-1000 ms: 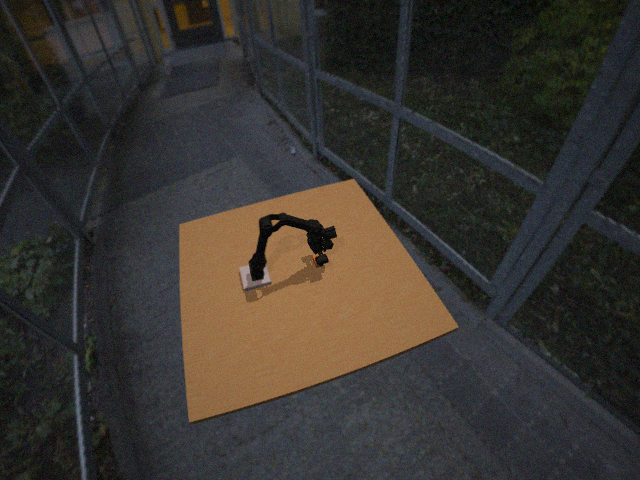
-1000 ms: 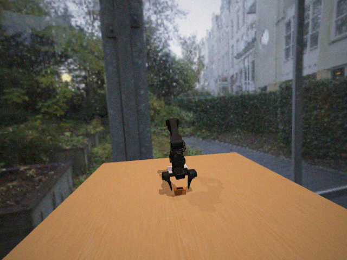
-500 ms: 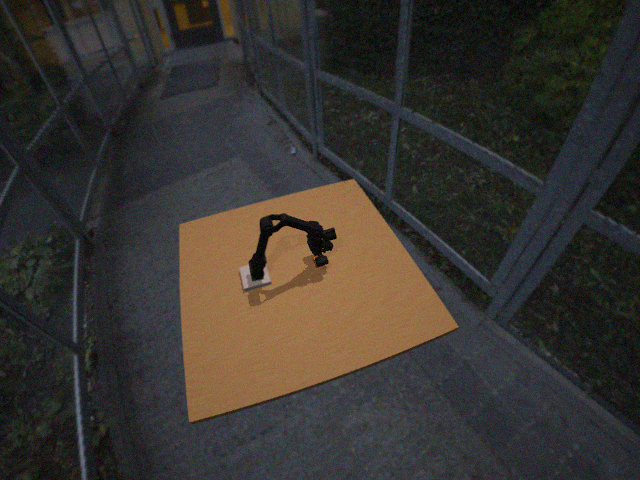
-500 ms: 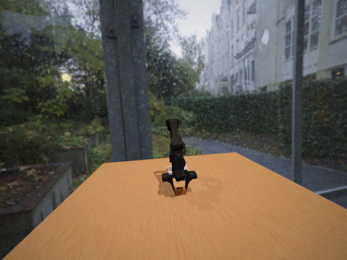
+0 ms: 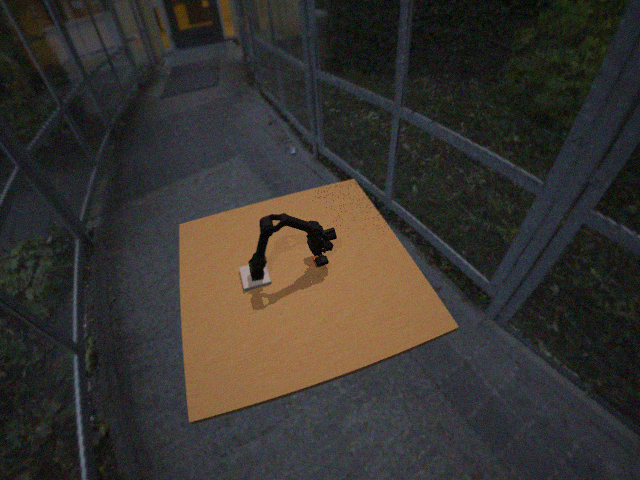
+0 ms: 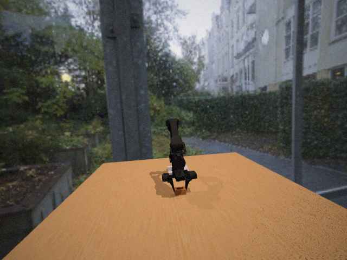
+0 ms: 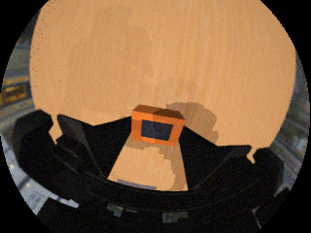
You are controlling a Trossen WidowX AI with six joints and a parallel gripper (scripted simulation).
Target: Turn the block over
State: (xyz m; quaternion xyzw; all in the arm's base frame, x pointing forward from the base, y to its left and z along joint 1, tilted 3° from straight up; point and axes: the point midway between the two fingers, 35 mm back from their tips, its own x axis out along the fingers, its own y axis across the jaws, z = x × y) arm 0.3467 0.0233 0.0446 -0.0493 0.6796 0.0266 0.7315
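Note:
An orange block (image 6: 180,192) (image 7: 157,117) is on the table (image 5: 310,335) (image 6: 140,229) (image 7: 233,58), with no clear gap under it. Its marked side, with a dark rectangle (image 7: 156,130), faces up toward the wrist camera. My gripper (image 6: 180,190) (image 7: 156,122) points down and is shut on the block, one finger against each of two opposite sides. In the top view the gripper hides nearly all of the block, and only a sliver of orange shows.
The arm's pale base plate (image 5: 246,283) is on the table, behind the gripper as seen in the exterior view. The arm arches from it to the block. Shadows of the arm lie on the table around the block.

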